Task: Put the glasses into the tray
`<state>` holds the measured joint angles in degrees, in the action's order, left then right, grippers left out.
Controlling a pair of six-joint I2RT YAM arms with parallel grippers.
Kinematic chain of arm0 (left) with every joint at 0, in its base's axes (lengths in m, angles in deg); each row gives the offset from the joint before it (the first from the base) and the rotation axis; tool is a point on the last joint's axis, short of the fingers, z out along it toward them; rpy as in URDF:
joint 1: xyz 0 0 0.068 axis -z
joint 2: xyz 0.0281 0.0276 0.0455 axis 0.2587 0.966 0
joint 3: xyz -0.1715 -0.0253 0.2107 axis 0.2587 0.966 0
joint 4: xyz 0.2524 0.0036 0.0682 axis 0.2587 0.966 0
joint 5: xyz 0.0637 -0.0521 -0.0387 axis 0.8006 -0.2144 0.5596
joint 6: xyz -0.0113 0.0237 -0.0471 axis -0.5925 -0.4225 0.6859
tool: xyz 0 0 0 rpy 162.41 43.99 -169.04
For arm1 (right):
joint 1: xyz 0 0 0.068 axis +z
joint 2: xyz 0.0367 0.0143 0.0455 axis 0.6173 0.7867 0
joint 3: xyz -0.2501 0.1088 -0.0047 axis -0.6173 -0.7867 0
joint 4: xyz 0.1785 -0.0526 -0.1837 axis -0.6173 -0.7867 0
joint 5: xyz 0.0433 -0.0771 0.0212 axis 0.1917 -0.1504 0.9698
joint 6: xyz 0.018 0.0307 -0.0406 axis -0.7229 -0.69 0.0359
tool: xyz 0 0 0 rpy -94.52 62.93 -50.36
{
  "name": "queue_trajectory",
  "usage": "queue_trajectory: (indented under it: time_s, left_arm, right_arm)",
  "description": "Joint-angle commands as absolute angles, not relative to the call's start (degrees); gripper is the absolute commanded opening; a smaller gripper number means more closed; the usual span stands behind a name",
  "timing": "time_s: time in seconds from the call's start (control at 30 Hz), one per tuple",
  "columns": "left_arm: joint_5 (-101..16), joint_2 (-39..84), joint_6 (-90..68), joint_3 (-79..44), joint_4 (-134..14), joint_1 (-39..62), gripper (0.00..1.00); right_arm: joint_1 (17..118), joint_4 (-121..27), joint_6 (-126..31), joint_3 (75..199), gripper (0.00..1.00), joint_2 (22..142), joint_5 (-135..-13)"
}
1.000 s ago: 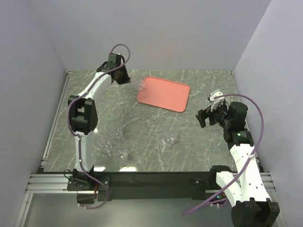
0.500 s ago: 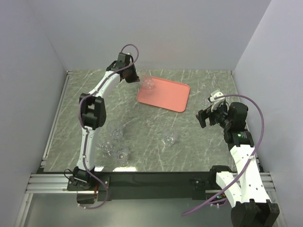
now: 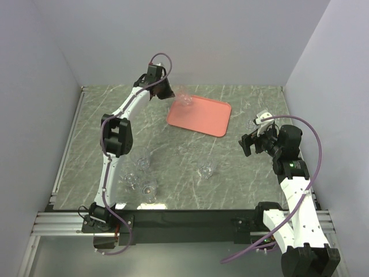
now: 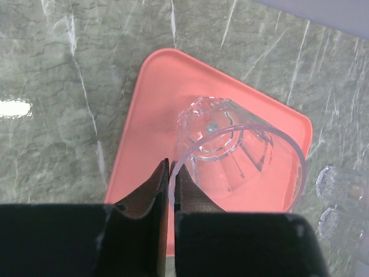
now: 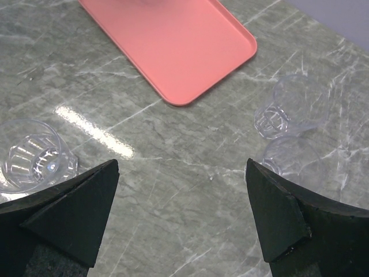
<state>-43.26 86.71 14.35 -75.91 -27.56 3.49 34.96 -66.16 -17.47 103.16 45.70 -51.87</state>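
My left gripper (image 3: 172,94) is shut on the rim of a clear glass (image 3: 184,100) and holds it over the far left corner of the salmon-pink tray (image 3: 202,118). In the left wrist view the fingers (image 4: 171,173) pinch the glass (image 4: 236,153) by its wall, above the tray (image 4: 147,121). My right gripper (image 3: 248,143) is open and empty, right of the tray; its view shows the jaws (image 5: 181,193) wide apart over bare marble. Three glasses (image 3: 142,163) stand near the front left, one (image 3: 206,169) in the middle.
Another glass (image 3: 254,123) stands by the right gripper. The right wrist view shows two glasses (image 5: 298,107) at the right, one (image 5: 34,158) at the left, and the tray's corner (image 5: 184,52). Grey walls enclose the marble table.
My left gripper has carried the glass to the right, from beside the tray's left edge to over its far left corner. The right arm has not moved.
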Motion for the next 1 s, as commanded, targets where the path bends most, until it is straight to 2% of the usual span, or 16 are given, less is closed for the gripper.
queue_trajectory:
  time_s: [0.0, 0.27, 0.47, 0.67, 0.83, 0.97]
  left_arm:
    - [-42.77, 87.77, 15.96, -79.33, -31.1, 3.73, 0.09]
    - [-41.62, 89.44, 17.19, -80.39, -31.63, 3.73, 0.11]
    - [-41.01, 89.7, 17.19, -80.3, -31.36, 3.9, 0.16]
    - [-41.01, 89.53, 17.1, -80.21, -31.28, 4.08, 0.32]
    - [-42.41, 88.3, 16.75, -80.13, -31.89, 4.17, 0.4]
    - [-43.47, 84.26, 15.96, -78.29, -34.26, 4.08, 0.54]
  right_arm:
    - [34.43, -65.73, -17.05, 103.0, 0.97, 44.7, -51.13]
    - [34.34, -65.73, -16.96, 102.91, 0.97, 44.7, -51.21]
    - [34.16, -65.73, -16.96, 102.91, 0.97, 44.7, -51.21]
    - [34.08, -65.73, -16.96, 102.91, 0.97, 44.7, -51.21]
    - [33.9, -65.73, -16.88, 102.91, 0.97, 44.52, -51.21]
    - [33.55, -65.81, -16.87, 102.91, 0.97, 44.61, -51.04]
